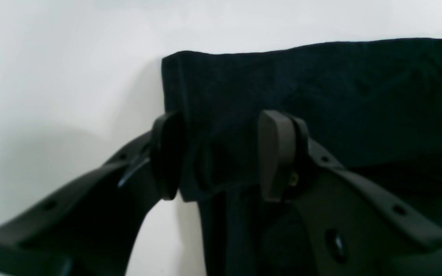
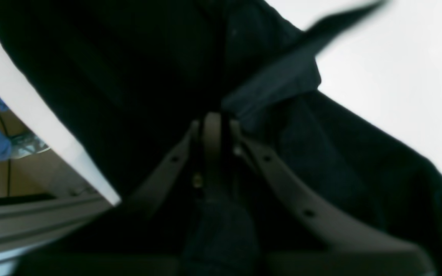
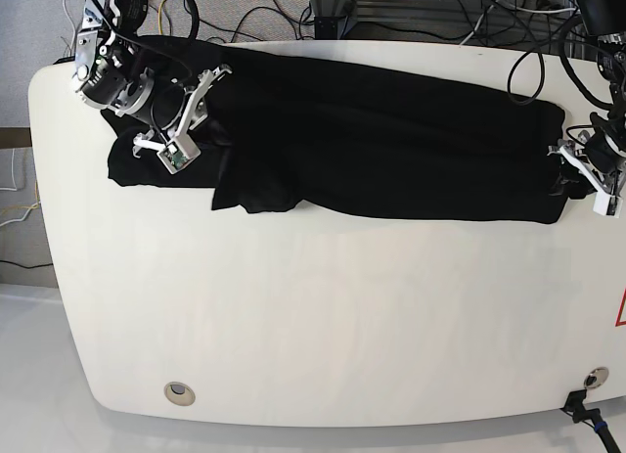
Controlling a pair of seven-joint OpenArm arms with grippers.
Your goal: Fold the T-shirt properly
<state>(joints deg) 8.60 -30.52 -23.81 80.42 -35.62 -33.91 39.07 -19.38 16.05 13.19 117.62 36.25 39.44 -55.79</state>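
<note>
So here's where I'm at with the fold. Starting at the left of the base view: my right tool (image 3: 201, 106) is up well above the sleeve end of the T-shirt (image 3: 391, 150), near the back-left corner of the tabletop (image 3: 313, 316). In the right wrist view the two jaws sit pressed together with black cloth bunched around them, so I'd call it pinched shut on the fabric, though it's dark in there and I can't see exactly how much cloth is caught. A loose flap hangs off just past the tips.

Moving across, the shirt lies as one long black band along the back half of the tabletop, running nearly edge to edge. Looks to me like it's been doubled lengthwise once already. One sleeve or corner pokes out messy at the lower left of the band, not tucked in. I can't spot the neck tag anywhere.

Over at the right end, my left tool (image 1: 221, 155) sits at the hem corner. In the left wrist view the jaws stand well apart, with the shirt's corner lying between them, one pad right at the cloth's side edge. It's straddling the fabric, not clamped on it.

My guess: roughly the first fold is in, and what's left is tidying that stray sleeve and bringing the ends together crosswise into a compact stack
</note>
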